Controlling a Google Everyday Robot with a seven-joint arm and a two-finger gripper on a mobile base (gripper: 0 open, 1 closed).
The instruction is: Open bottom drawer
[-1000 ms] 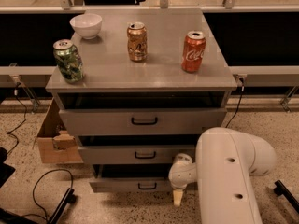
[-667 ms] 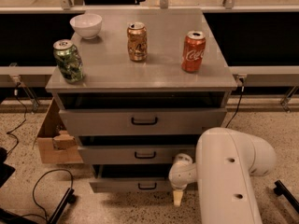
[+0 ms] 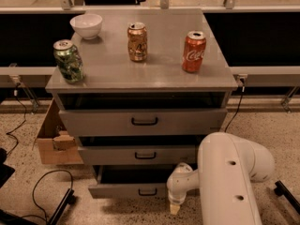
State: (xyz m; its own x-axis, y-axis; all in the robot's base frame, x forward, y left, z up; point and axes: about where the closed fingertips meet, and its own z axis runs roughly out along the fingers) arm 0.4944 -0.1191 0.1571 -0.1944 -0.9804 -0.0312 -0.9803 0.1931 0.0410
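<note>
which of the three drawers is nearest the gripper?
The bottom drawer, the lowest one with the narrowest front. The gripper hangs low, in front of its right half.

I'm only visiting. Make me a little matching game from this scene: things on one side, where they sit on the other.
Things:
1. white bowl
2. red can
3. green can
4. hand

Places:
A. front left corner of the cabinet top
B. low down, in front of the bottom drawer
C. back left of the top
D. right side of the top

Pairs: 1-C, 2-D, 3-A, 4-B
</note>
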